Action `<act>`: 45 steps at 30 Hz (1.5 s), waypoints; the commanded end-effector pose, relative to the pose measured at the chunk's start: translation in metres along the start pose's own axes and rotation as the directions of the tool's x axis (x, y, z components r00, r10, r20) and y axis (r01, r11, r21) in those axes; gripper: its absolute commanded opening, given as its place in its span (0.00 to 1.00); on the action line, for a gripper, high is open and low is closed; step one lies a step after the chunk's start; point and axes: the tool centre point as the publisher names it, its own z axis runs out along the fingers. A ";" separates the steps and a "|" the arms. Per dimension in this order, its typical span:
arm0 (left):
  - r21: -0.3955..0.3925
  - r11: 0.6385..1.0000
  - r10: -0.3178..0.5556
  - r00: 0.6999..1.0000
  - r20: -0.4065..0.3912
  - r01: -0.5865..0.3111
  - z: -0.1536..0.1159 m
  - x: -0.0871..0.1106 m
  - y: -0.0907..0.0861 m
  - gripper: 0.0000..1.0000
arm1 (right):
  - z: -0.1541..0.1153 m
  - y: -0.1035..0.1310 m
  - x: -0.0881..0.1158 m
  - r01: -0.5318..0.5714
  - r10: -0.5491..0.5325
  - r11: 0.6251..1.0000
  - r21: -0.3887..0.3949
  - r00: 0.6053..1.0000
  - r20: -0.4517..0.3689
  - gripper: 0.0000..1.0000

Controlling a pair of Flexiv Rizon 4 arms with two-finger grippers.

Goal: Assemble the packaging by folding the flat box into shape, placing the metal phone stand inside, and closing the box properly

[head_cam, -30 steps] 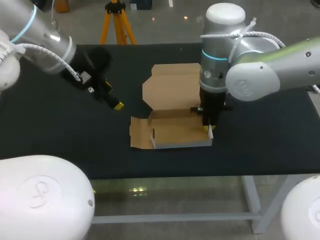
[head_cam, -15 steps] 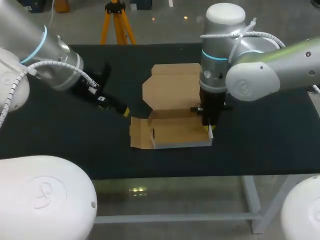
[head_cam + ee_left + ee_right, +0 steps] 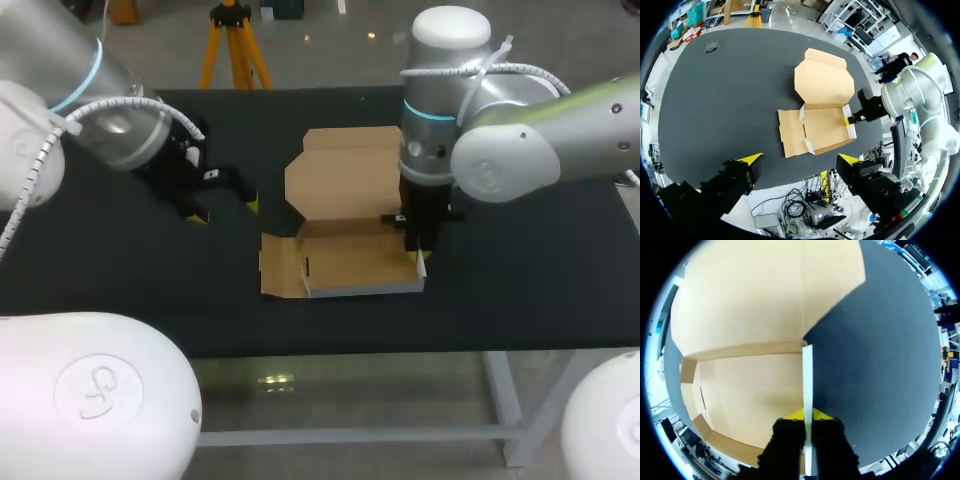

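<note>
The brown cardboard box (image 3: pixel 345 262) lies partly folded at mid-table, with its back and front walls up and its lid (image 3: pixel 345 172) flat behind it. A side flap (image 3: pixel 278 265) lies flat on its left. My right gripper (image 3: pixel 418 257) stands at the box's right end, shut on the upright right side wall (image 3: pixel 807 375), which runs between its yellow tips (image 3: pixel 808 415). My left gripper (image 3: pixel 225 211) hovers open to the left of the box; in the left wrist view its fingers (image 3: pixel 800 160) stand wide apart with the box (image 3: pixel 822 130) ahead of them. No phone stand shows near the box.
The black table (image 3: pixel 120 270) stretches to both sides of the box. A small grey object (image 3: pixel 711 46) lies near the table's far corner in the left wrist view.
My left gripper has turned, still open. The right arm and the box have not moved.
</note>
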 end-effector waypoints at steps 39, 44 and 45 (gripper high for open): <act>-0.004 0.997 0.077 0.953 -0.292 -0.081 0.120 -0.014 0.011 0.84 | -0.001 0.000 0.000 0.000 0.000 1.000 0.001 1.000 0.002 0.00; -0.025 0.996 0.069 0.951 -0.303 -0.081 0.136 -0.018 0.001 0.85 | -0.001 0.000 0.000 0.000 0.000 1.000 0.001 1.000 0.002 0.00; -0.031 0.997 0.064 0.950 -0.304 -0.078 0.139 -0.019 -0.001 0.84 | -0.001 0.000 0.000 0.000 0.000 1.000 0.001 1.000 0.002 0.00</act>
